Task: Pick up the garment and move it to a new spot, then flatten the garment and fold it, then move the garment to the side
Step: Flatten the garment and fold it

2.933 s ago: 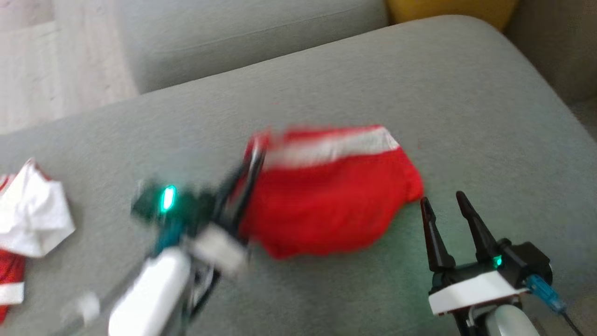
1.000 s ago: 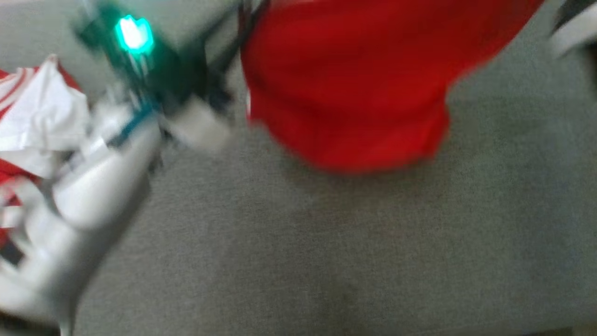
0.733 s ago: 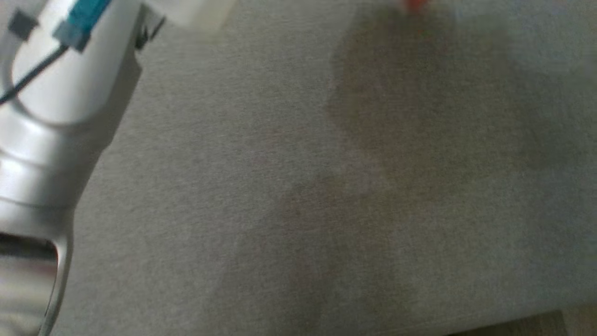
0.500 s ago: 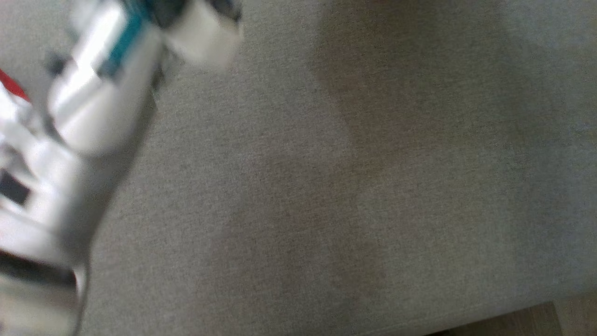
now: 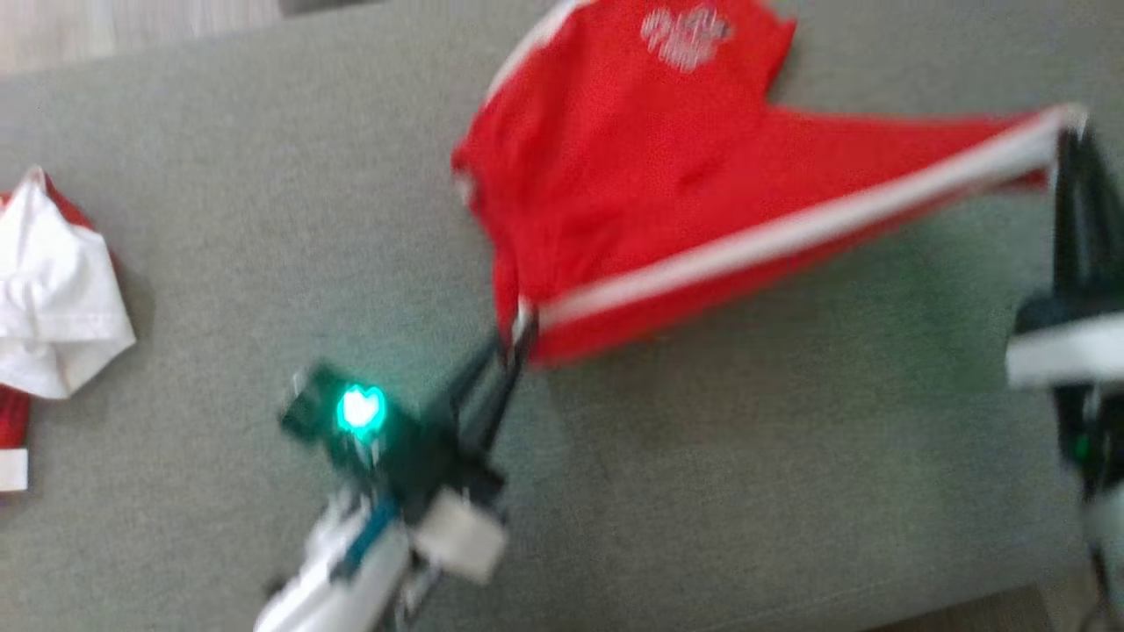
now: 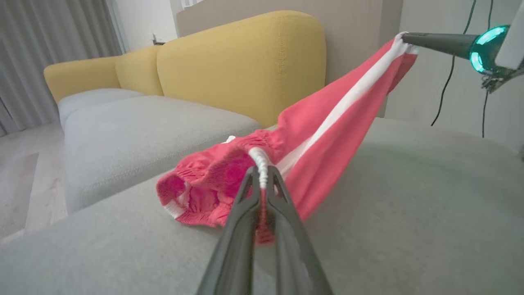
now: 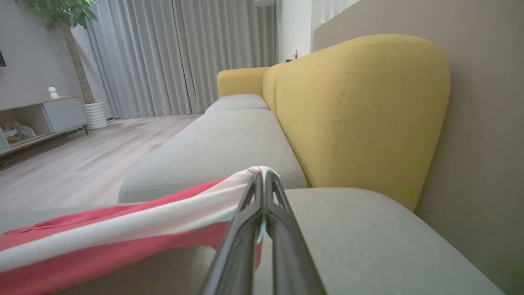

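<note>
"Where is the red garment [image 5: 632,175]?"

"It is stretched between the two grippers over the grey seat cushion [image 5: 746,474]. Its white stripe runs taut from one gripper to the other. The rest of it, with a pale print, spreads toward the far side of the cushion."

"What does the left gripper [image 5: 514,338] hold?"

"Its fingers are pinched together on the gathered end of the garment, right where the white stripe ends."

"And the right gripper [image 5: 1073,145]?"

"It is clamped on the stripe's other end, well apart from the left one."

"Anything else there?"

"A crumpled white and red cloth [image 5: 53,281] lies at the cushion's left edge, apart from the garment. A yellow backrest [image 6: 241,61] stands behind the seat."
</note>
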### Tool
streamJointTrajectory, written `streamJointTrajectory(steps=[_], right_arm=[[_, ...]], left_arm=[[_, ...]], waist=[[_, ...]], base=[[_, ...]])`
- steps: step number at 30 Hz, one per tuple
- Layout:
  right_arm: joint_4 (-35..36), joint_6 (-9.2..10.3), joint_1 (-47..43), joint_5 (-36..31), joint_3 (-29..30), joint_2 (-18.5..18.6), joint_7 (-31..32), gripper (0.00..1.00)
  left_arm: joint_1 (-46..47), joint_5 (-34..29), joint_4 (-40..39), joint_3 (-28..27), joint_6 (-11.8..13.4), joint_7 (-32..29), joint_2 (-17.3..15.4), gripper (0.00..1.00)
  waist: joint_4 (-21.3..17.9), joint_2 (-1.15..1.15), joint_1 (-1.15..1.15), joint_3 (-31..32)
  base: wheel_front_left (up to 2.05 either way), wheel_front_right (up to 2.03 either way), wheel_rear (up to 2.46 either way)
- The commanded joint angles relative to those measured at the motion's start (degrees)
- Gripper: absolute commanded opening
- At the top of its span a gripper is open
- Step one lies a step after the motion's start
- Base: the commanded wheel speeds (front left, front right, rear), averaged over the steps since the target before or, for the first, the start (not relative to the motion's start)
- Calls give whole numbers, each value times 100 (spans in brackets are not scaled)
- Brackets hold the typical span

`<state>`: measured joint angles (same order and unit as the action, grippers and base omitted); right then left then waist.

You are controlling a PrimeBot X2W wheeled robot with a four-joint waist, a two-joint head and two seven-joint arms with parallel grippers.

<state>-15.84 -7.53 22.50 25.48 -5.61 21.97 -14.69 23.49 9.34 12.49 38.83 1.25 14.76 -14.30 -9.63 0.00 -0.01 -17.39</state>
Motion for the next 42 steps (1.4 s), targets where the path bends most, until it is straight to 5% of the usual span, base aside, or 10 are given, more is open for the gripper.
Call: streamJointTrajectory(steps=[1,7,14,24,42], right_arm=[[368,4,-371,-86,94,33,-30,0],[1574,4,-2142,-226,810,-285,435,0],[2104,4,-2150,-461,1033,-290,1068,0],[533,4,-328,-470,318,441,1394,0],[-2087,4,2696,-140,-2205,1130,1172,0]], left_arm=[[-257,-10,-339,-230,129,23,-66,0],[-1699,-112,-950,-234,320,23,-114,0],[-1742,-10,-1078,-365,224,23,42,0],[-416,623,123,-446,-255,-22,879,0],[1150,1357,977,-30,304,21,1140,4]], waist=[[-71,0,1,272],[-50,0,1,782],[165,0,1,686],[847,0,1,51],[1528,0,1,-853]], base=[[0,0,0],[0,0,0],[0,0,0],[0,0,0],[0,0,0]])
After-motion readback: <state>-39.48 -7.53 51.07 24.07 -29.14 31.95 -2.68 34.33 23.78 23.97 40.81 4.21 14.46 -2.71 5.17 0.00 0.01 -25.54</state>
